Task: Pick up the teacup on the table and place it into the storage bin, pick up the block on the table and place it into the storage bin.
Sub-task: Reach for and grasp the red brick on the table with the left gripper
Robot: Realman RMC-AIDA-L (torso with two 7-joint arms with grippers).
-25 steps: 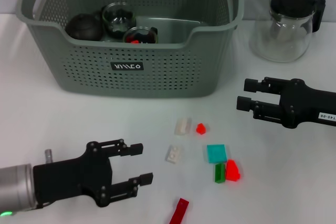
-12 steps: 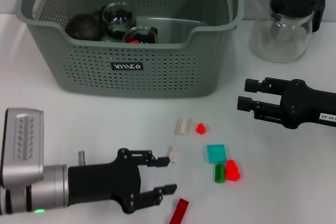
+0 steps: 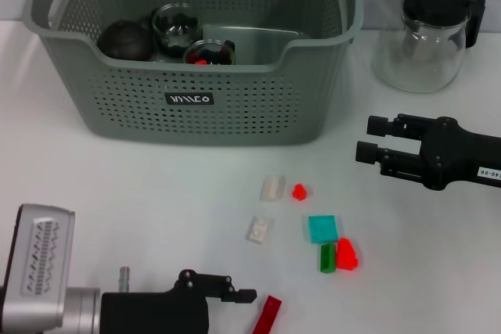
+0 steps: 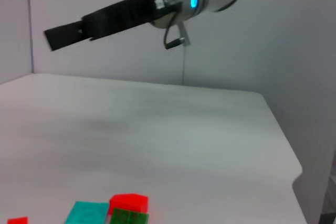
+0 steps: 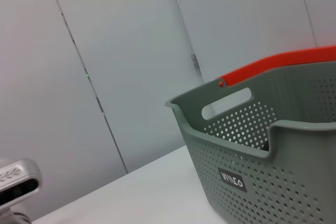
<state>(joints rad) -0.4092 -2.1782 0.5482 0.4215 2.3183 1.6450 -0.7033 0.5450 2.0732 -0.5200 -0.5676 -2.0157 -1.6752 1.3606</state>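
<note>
While seven blocks (image 3: 322, 228) dot the table (image 3: 156, 185), three cups (image 3: 176, 25) fill the storage bin (image 3: 235, 107).

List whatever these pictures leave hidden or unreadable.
- Left gripper: the head view's lower edge cuts it off, so one of the jaws is out of view.
- Storage bin floor: its front wall hides it in the head view.
- Right gripper: nothing between its jaws.

Bright, even light — soft shadows, wrist views slightly hazy — mild glare on the table (image 3: 117, 185).
</note>
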